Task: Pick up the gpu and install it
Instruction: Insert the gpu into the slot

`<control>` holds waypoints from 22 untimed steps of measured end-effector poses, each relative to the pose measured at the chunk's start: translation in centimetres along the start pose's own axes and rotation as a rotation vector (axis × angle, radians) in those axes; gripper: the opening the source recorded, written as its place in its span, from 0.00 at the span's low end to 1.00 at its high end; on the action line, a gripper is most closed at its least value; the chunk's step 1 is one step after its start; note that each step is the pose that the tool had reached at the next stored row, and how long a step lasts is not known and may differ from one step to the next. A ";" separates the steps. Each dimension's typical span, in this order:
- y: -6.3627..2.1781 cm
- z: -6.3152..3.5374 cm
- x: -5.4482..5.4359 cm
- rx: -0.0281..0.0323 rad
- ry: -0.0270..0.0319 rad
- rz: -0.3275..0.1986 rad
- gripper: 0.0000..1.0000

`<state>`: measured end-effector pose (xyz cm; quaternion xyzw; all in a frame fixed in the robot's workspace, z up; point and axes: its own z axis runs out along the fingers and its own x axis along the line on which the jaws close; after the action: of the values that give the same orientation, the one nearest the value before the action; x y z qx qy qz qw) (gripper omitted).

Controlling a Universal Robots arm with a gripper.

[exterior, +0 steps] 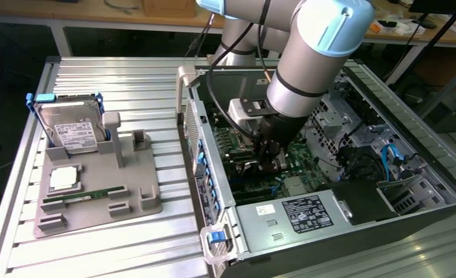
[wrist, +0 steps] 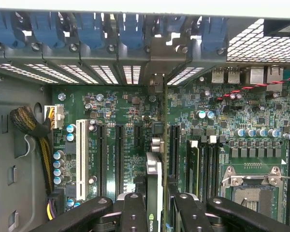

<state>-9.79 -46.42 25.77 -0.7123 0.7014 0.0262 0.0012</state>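
My gripper (exterior: pixel 268 157) is lowered inside the open PC case (exterior: pixel 188 124), over the green motherboard (exterior: pixel 297 155). In the wrist view its black fingers (wrist: pixel 134 212) are shut on the gpu (wrist: pixel 153 169), a thin dark card seen edge-on with a silvery edge and a small green logo. The card runs from between the fingers toward the rear slot openings of the case, where its metal end (wrist: pixel 157 89) sits near the grille. It stands upright over the motherboard (wrist: pixel 121 111), between two long black expansion slots (wrist: pixel 119 159). Whether it touches a slot is hidden by the card itself.
Blue retaining clips (wrist: pixel 87 26) line the case's rear wall. A white slot (wrist: pixel 81 154), a cable bundle (wrist: pixel 31 125) and the CPU socket (wrist: pixel 251 186) flank the card. On the exterior view's left, a grey fixture (exterior: pixel 96 202) holds a hard drive (exterior: pixel 70 127), a chip (exterior: pixel 64 178) and a memory stick (exterior: pixel 85 197).
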 end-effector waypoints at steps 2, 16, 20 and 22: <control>0.01 0.00 0.0 0.0000 0.0001 0.000 0.27; 0.10 0.48 0.0 0.0224 0.0007 -0.001 0.27; 0.10 0.49 0.0 0.0229 0.0005 -0.001 0.27; 0.10 0.49 0.0 0.0230 0.0004 -0.001 0.27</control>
<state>-9.91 -46.43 25.28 -0.7125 0.7014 0.0180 0.0092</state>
